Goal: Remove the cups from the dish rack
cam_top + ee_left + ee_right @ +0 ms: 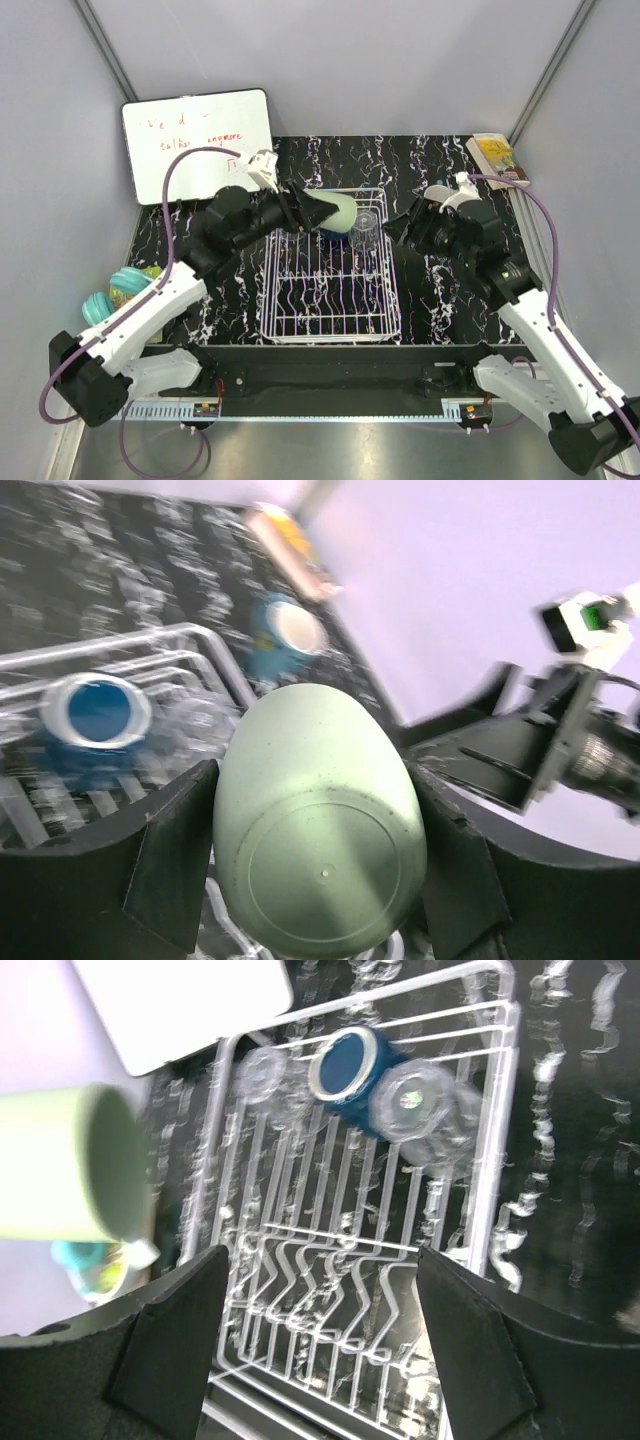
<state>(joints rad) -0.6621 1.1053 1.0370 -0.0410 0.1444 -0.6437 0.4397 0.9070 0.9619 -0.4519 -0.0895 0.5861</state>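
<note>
My left gripper (318,212) is shut on the pale green tumbler (340,211), which it holds on its side above the far end of the dish rack (330,338). In the left wrist view the tumbler's base (320,870) fills the gap between the fingers (170,850). Below it, inside the rack, stand a dark navy mug (345,1065) and two clear glasses (415,1100) (262,1072). A light blue mug (285,635) stands on the table beyond the rack's corner. My right gripper (398,225) is open at the rack's far right side, with only rack wires (320,1290) between its fingers.
A whiteboard (198,142) leans at the back left. Turquoise ribbed round things (115,292) lie at the table's left edge. A yellow-covered booklet (497,158) lies at the back right corner. Grey walls close in the black marbled table (450,300) on three sides.
</note>
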